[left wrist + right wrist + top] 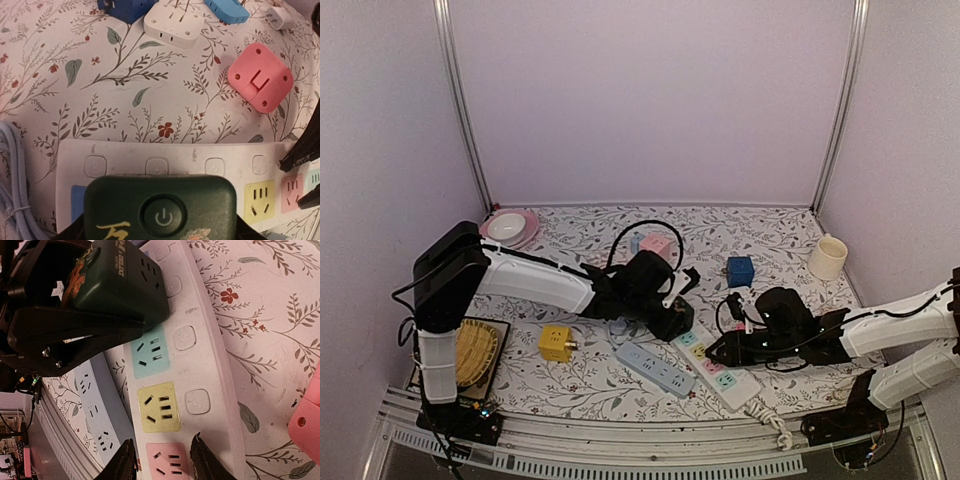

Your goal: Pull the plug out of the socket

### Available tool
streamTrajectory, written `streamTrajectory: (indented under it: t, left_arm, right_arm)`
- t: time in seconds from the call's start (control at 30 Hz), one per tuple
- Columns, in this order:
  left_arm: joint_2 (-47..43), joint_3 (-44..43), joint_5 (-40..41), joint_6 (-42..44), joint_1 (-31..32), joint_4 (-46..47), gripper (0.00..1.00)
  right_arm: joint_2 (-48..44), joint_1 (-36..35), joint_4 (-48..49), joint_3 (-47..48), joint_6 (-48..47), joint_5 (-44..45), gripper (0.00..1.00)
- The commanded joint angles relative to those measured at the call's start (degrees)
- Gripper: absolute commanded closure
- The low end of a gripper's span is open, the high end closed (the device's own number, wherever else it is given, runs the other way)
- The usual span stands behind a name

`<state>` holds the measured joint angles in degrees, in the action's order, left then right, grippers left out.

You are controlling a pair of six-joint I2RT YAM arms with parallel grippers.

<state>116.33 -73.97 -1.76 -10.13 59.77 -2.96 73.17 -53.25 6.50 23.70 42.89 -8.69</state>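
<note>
Plug [160, 210] not yet out of strip [175, 152] — left gripper [672, 312] flanks it, clamp unclear; right gripper [165, 465], lower frame — half-open, empty.

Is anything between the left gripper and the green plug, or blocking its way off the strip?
Nothing visible does. The left gripper flanks the dark green plug on the white power strip, nothing between. The right gripper is farther along the strip by the pink socket, clear of the plug's way up.

Top camera looks down over the whole table [780, 235]; both wrist cameras closely share the power strip [125, 150].
</note>
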Motion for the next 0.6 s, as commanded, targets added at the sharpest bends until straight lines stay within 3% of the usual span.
streamTrajectory:
  t: [0.0,0.57]
  left_arm:
    - [-5.9,-0.6,0.5,-1.0,1.1,0.4,0.48]
    - [-7.9,-0.6,9.2,-1.5,5.8,3.9,0.46]
  right_arm:
    - [2.9,-0.6,-1.5,-1.6,0.8,0.6,0.61]
    - [13.8,-1.7,-0.1,2.0,1.2,2.4,0.66]
